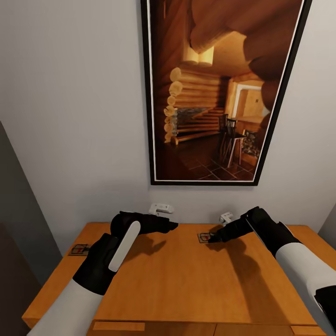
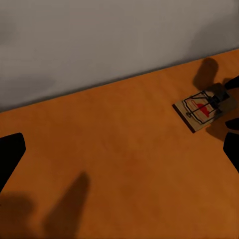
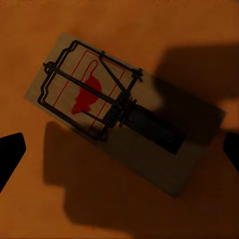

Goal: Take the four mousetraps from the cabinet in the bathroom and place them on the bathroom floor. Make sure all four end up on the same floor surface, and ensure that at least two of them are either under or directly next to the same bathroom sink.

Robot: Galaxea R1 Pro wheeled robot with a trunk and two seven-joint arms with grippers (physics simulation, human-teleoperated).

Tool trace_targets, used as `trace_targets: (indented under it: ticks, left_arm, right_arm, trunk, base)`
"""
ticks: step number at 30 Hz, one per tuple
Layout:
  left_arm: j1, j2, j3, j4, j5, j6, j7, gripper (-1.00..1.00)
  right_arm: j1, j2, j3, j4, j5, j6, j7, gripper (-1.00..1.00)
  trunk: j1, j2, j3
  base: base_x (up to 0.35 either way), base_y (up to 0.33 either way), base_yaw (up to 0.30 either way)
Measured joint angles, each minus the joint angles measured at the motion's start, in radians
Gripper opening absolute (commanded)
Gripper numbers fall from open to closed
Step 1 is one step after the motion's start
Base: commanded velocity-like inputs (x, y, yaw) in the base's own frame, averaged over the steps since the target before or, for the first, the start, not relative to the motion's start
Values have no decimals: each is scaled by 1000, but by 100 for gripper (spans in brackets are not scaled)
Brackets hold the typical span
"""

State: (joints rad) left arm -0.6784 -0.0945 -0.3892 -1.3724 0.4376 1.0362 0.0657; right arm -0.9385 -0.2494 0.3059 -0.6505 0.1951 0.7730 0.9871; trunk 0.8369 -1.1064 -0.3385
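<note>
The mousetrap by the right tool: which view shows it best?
Right wrist view: the mousetrap lies large between the open fingertips, wire and red mark clear. Left wrist view shows it small; head view tiny, beside the right tool.

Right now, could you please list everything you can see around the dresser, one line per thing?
Mousetraps: two, tan boards with dark wire and red mark; one at the top's left edge, one near the back by the right gripper.
Cabinet: one, orange-brown, flat top, against the wall.
Framed picture: one, black frame, log-cabin interior, on the wall.
Gripper parts: two, white, one on each gripper.
Left gripper: black, above the top, open.
Right gripper: black, open over the nearer mousetrap.
</note>
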Motion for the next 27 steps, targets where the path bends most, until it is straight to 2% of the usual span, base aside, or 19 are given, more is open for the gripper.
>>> trace_targets:
  ticks: [8, 16, 27]
  left_arm:
    - [0, -1, 0, -1, 0, 0, 0, 100]
    - [0, -2, 0, -3, 0, 0, 0, 100]
    - [0, -3, 0, -3, 1, 0, 0, 100]
  right_arm:
    - [1, 0, -1, -4, -11, 13, -11, 100]
    - [1, -1, 0, -39, 5, 15, -40, 100]
    - [3, 0, -2, -97, 103, 104, -52, 100]
  trunk:
    - [0, 0, 0]
    - [0, 0, 0]
    - [0, 0, 0]
  base:
    - [0, 0, 0]
    - [0, 0, 0]
    - [0, 0, 0]
